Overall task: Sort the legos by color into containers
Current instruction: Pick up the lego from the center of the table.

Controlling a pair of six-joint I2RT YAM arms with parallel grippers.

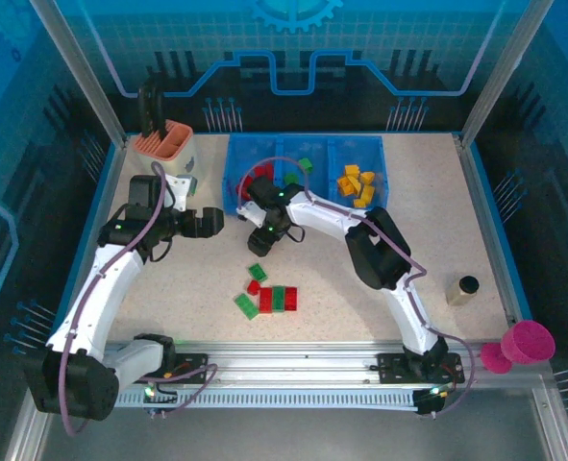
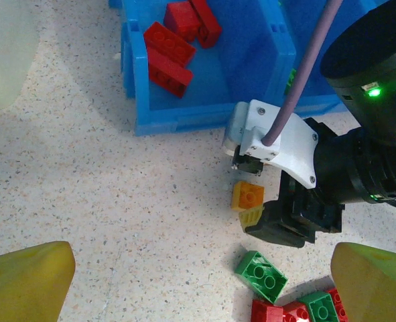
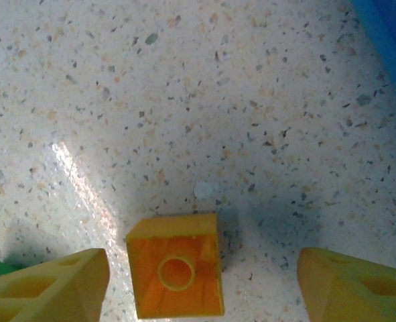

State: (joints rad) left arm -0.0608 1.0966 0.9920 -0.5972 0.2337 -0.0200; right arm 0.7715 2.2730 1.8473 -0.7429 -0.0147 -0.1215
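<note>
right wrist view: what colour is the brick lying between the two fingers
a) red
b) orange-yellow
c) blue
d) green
b: the orange-yellow brick lies on the speckled table between the spread fingers of the right gripper, clear of both.

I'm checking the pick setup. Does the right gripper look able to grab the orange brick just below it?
Probably yes: the orange brick lies between the open fingers of the right gripper, with nothing blocking it.
</note>
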